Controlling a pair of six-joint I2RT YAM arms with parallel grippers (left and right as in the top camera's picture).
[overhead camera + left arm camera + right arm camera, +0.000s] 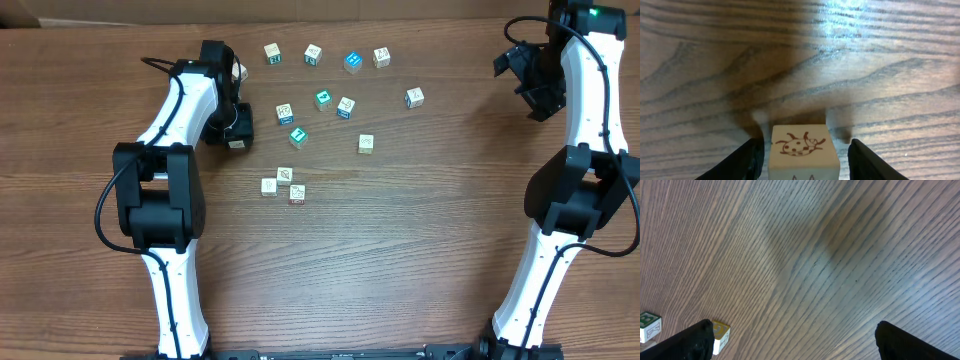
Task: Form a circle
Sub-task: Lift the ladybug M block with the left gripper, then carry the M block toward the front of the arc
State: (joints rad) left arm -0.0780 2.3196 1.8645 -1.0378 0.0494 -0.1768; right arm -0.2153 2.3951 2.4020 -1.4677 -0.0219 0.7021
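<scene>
While my left gripper [806,147] straddles a cube [800,162] printed with a spotted animal, its jaws stand apart, with a thin gap on each side. My right gripper [800,342], at the overhead view's upper right, is spread wide above the table [830,255]. The circle [284,185], three cubes that I can count, lies just left of centre, below the loose cubes [345,105].

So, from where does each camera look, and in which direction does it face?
Overhead: above the table, facing straight down; left arm, right arm and scattered cubes show.
Left wrist: low on the left tool, facing down at the wood; its fingers flank a ladybug cube.
Right wrist: on the right tool, looking down obliquely; two cubes at the edge.
Shared: overhead also shows that ladybug cube.
</scene>
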